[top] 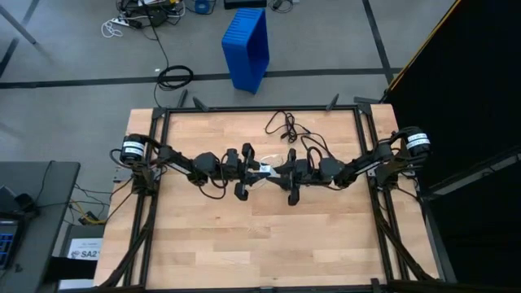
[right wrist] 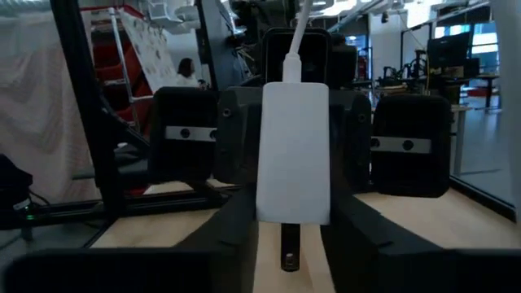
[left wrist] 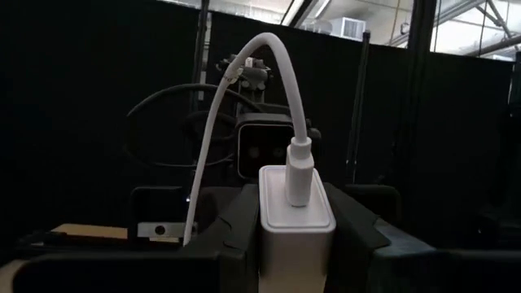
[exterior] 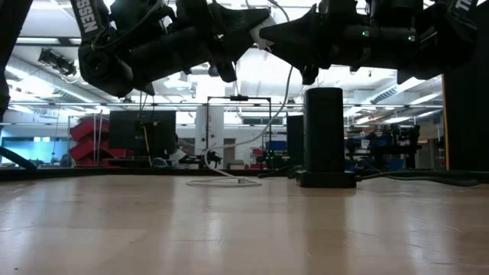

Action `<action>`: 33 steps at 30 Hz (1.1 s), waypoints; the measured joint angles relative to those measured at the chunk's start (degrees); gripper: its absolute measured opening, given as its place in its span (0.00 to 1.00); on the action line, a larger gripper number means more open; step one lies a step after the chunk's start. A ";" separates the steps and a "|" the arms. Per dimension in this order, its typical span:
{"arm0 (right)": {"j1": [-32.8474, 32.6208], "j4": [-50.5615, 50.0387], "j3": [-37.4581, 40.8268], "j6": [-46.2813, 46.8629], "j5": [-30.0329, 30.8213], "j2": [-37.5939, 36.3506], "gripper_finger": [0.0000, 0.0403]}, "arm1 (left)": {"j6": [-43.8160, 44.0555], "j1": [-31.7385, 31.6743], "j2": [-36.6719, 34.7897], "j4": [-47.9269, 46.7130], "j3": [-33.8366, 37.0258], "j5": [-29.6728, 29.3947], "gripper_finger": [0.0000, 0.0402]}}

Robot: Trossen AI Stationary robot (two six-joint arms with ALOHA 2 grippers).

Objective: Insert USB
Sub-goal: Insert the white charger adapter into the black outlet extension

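Both grippers meet in mid-air over the table's middle, left gripper facing right gripper. Between them is a white charger block, and each gripper is shut on it. The USB's small white plug sits in the block's end face, the end toward the left arm. Its thin white cable arches up from the plug. The cable then hangs down, and its lower loop lies on the wood. My left gripper pinches the charger block's side walls between its two fingers, at the end that bears the plug. The fingers come level from the table's left. The block is lifted clear of the table. My right gripper pinches the block's opposite end by its side walls between its two fingers. The fingers come level from the table's right and lie along the block. The block's length points away from them toward the left gripper.
A thin black cord lies tangled near the table's far edge. A tall black cylinder stands on a base on the table. The black frame rail runs round the tabletop. A blue bin stands on the floor beyond.
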State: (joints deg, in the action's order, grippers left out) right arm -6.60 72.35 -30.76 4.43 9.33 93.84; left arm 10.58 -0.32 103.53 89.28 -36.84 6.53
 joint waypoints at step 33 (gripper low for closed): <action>4.41 -37.32 -0.14 15.90 -19.68 -17.57 0.17 | -25.37 -5.13 -23.02 -48.46 -0.10 -5.78 0.34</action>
State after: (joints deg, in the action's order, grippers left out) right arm -2.20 35.03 -30.91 20.34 -10.35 76.27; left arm -14.79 -5.45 80.51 40.82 -36.94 0.75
